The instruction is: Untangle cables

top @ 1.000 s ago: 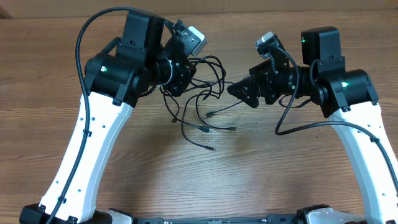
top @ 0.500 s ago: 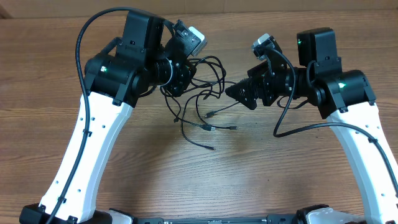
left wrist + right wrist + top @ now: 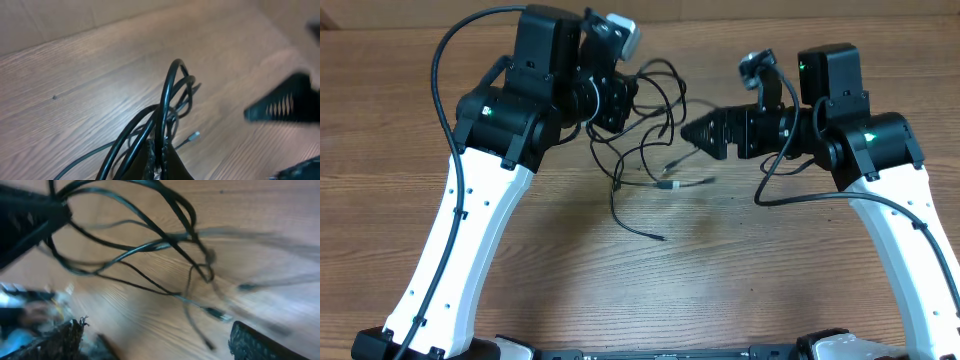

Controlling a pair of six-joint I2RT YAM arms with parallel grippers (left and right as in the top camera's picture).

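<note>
The wooden worktop lies bare in front of both arms. Near its far edge the left tool is clenched on the cables, loose ends trailing down onto the wood. The right tool stands spread wide just beside the loops, grasping nothing. Only the left wrist view shows the cords pinched between the fingers, and both wrist views show a small plug.
</note>
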